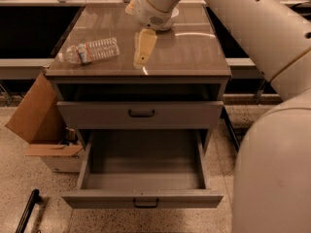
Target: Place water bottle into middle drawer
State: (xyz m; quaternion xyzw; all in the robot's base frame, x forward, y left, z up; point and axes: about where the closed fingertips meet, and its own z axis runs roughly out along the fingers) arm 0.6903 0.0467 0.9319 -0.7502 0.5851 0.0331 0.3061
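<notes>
The gripper (145,48) hangs over the brown cabinet top (194,52), pointing down at it, its pale yellow tip some way above the glossy surface near the front edge. Whether it is open or closed cannot be told from this view, and it carries nothing. Above it the thick white arm (252,28) sweeps in from the right and fills that side of the camera view.

The water bottle (90,51) lies on its side on the same top, to the left of the gripper as the camera sees it, apart from it and at about the same depth. It is a small clear bottle with a ribbed body that catches the light. A red, green and white label band wraps it near the neck, and its white cap points left, toward the cabinet's left edge. It lies slightly slanted, with its base nearer the gripper and a little farther back than the cap.

Straight below the gripper, under an open shelf slot, sits a shut grey drawer front (194,114) with a small dark handle. Below that, the middle drawer (184,198) is pulled well out toward the camera, showing shallow grey walls and a flat grey floor.

Lower left of the gripper, beside the cabinet, an open cardboard box (34,110) stands on the speckled floor.
</notes>
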